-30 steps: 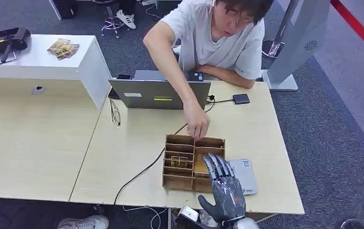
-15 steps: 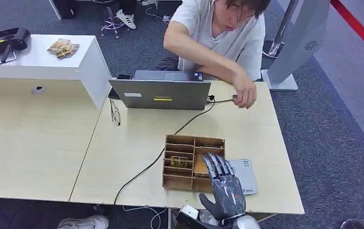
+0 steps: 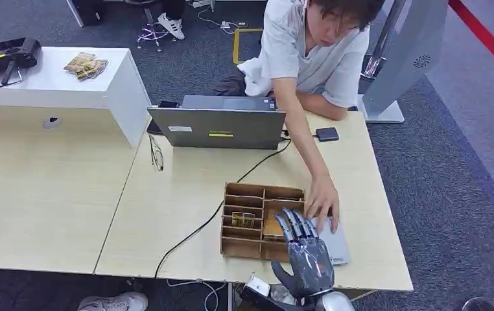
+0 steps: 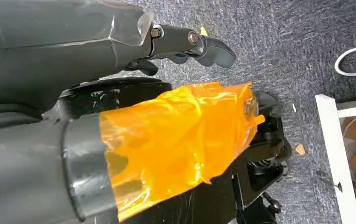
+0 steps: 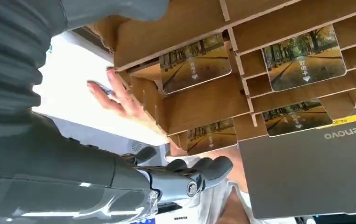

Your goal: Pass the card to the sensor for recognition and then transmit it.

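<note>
A wooden divider box (image 3: 233, 247) stands near the table's front edge, with picture cards (image 3: 243, 219) lying in its compartments. In the right wrist view several of these cards (image 5: 304, 63) show a tree-lined path. My right hand (image 3: 306, 254) hovers over the box's near right corner with its fingers stretched forward and apart, holding nothing. Just right of the box lies the flat white card sensor (image 3: 338, 247); a person's hand (image 3: 322, 202) rests on its far part. My left hand (image 4: 185, 42) hangs beside my body above the carpet, holding nothing.
A person leans over the far side of the light wooden table (image 3: 179, 188). A grey laptop (image 3: 217, 127) stands at the back, its black cable (image 3: 192, 233) running past the box's left side. A small dark device (image 3: 327, 134) and glasses (image 3: 157, 154) also lie there.
The person's hand went from the box's far edge to the small dark device, then down onto the sensor beside my right hand. My right hand has hardly moved.
</note>
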